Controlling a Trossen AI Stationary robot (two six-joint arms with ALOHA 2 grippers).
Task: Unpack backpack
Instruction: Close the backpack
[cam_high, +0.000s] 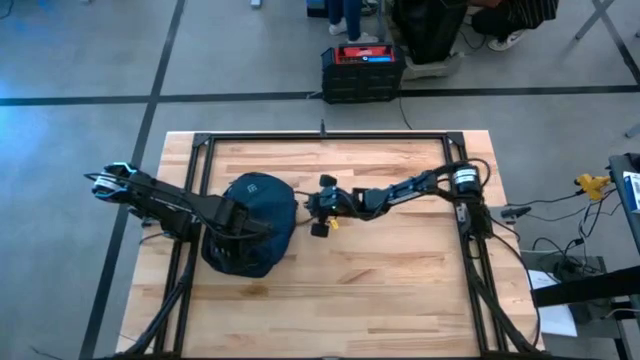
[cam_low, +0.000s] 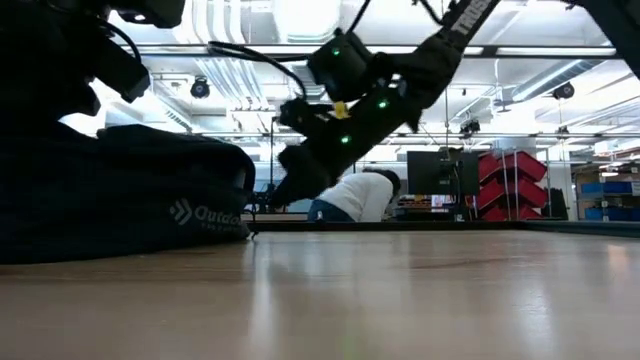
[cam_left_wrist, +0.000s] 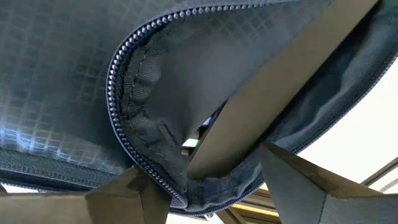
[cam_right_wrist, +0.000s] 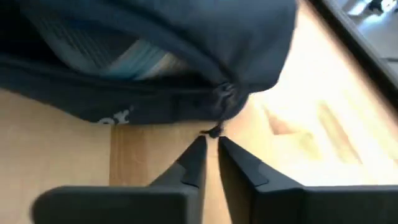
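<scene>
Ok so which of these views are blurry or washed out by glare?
Low view: bright ceiling lights leave the backpack nearly a silhouette and put a sheen on the table. Right wrist view: soft and blurred, with the wood washed pale at one side. Left wrist view: zipper teeth sharp, daylight blown out past the fabric. High view: evenly lit.

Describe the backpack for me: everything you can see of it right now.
The backpack is dark navy soft fabric with a fine grid weave, rounded, lying on the left part of the wooden table. A pale logo shows on its side. Its zipper is partly undone, and through the gap something flat shows inside. The left gripper is open right at that opening, over the bag. The right gripper, jaws slightly parted, sits just off the bag's edge by the zipper pull, not holding it.
</scene>
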